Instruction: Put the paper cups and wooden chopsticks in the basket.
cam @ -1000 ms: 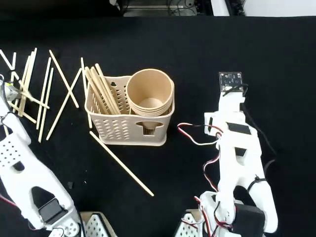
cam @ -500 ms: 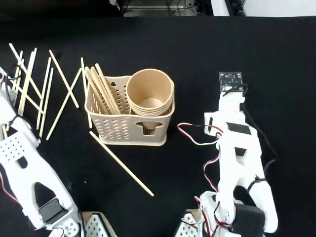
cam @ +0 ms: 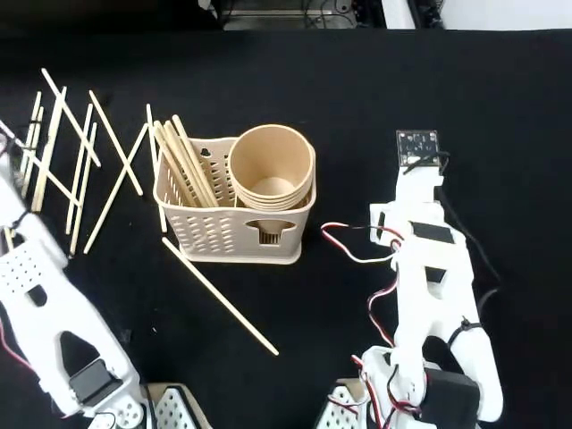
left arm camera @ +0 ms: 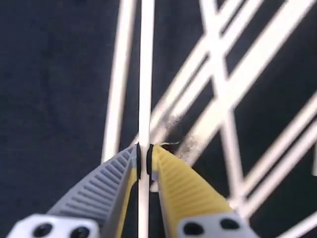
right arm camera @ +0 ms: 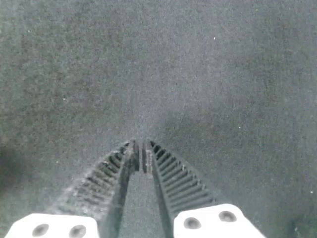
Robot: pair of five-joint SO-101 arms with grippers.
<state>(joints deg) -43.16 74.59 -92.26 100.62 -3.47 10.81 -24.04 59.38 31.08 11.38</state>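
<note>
Where the high view's left edge crops the left arm, its tip is cut off; close up, the left claw (left arm camera: pixel 144 153) pinches one wooden chopstick (left arm camera: pixel 146 74) among blurred loose chopsticks (cam: pixel 115 141). The right arm lies stretched forward, right claw (right arm camera: pixel 142 151) pressed together over the bare surface (right arm camera: pixel 223 74). Paper cups (cam: pixel 273 170) sit nested in the basket (cam: pixel 206 234).

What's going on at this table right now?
The left pincer is shut on one wooden chopstick in the loose pile at the table's left side. The basket already holds the stacked paper cups and several chopsticks. One long chopstick lies in front of the basket. The right pincer is shut on nothing, over bare cloth.
</note>
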